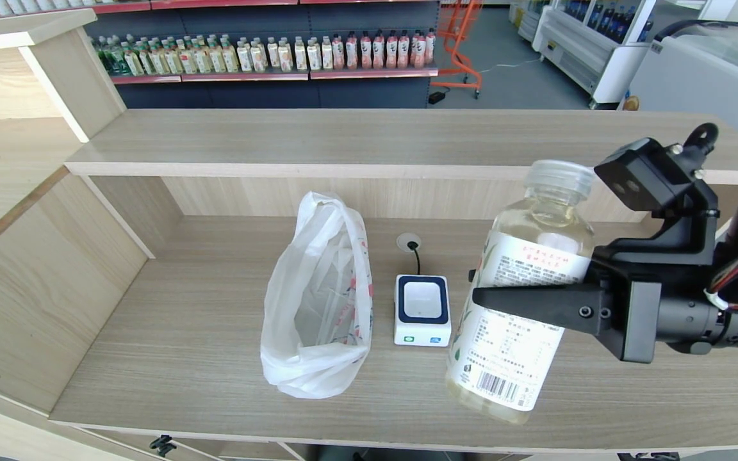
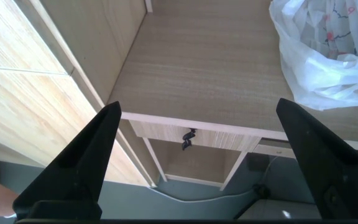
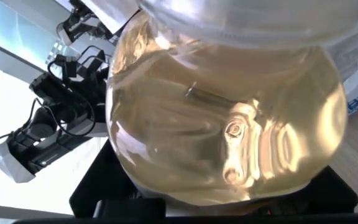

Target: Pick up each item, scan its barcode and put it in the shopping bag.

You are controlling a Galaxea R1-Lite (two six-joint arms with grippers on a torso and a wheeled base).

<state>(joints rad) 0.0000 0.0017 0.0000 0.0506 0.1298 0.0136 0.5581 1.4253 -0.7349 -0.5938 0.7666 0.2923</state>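
Note:
My right gripper (image 1: pixel 539 301) is shut on a clear bottle of pale yellow drink (image 1: pixel 523 288), held tilted in the air to the right of the scanner (image 1: pixel 422 309). The bottle's white label shows a barcode (image 1: pixel 497 386) near its lower end, facing the head camera. In the right wrist view the bottle (image 3: pixel 229 118) is seen from very close. A white plastic shopping bag (image 1: pixel 318 301) stands with its mouth agape on the counter just left of the scanner. My left gripper (image 2: pixel 197 168) is open, hanging off the counter's front edge, with the bag (image 2: pixel 328 56) beyond it.
The wooden counter (image 1: pixel 183 346) has a side wall on the left and a raised shelf (image 1: pixel 343 137) along the back. The scanner's cable runs to a hole (image 1: pixel 409 242) in the counter. Store shelves with bottles (image 1: pixel 266 54) stand far behind.

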